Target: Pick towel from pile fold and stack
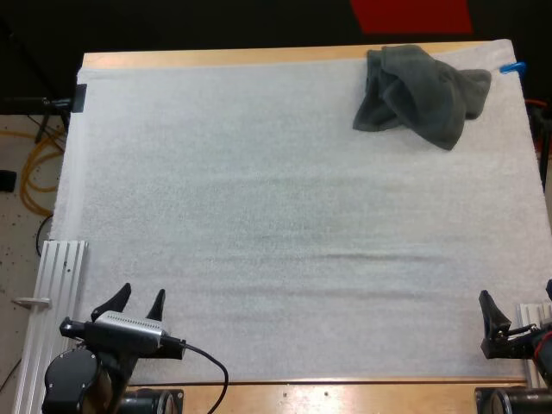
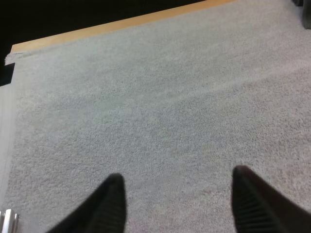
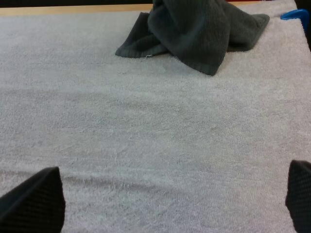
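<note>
Though crumpled, dark grey-green towel

Bare white mat on a wooden table.
A ribbed metal rail lies beside the mat at 8 o'clock, a yellow cable loops on the floor at 9 o'clock, and a black clip sits at the mat's 10 o'clock corner.

High overhead, wrists low, right shares towel

Towel dk grey-green; mat white.
</note>
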You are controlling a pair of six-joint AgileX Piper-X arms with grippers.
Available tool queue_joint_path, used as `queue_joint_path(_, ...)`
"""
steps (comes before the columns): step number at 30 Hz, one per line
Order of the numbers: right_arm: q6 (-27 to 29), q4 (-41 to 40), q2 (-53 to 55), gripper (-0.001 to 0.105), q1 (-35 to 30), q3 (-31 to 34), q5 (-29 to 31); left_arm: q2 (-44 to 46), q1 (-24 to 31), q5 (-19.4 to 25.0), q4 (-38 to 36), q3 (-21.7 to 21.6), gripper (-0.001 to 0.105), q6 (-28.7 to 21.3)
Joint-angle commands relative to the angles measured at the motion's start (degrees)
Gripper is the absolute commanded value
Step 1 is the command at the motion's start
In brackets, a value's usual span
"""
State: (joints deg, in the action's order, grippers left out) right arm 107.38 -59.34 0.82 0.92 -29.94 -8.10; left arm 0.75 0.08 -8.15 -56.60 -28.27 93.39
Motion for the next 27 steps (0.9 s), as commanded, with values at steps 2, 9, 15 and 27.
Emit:
queue_joint_path(2, 0.4, 0.5, 2.0, 0.09, 0.0, -0.1, -0.3, 7.8, 0.1, 0.0, 0.8, 0.0, 0.07, 0.6)
queue_joint_path(9, 0.4, 0.5, 2.0, 0.09, 0.0, -0.1, -0.3, 7.8, 0.1, 0.0, 0.8, 0.0, 0.074, 0.6)
queue_joint_path(15, 0.4, 0.6, 2.0, 0.09, 0.0, -0.1, -0.3, 7.8, 0.1, -0.2, 0.8, 0.0, 0.074, 0.6)
queue_joint_path(27, -5.9, 2.1, -3.1, 0.09, 0.0, -2.4, -5.4, -1.8, 0.1, -11.2, 1.5, -3.8, 0.074, 2.8)
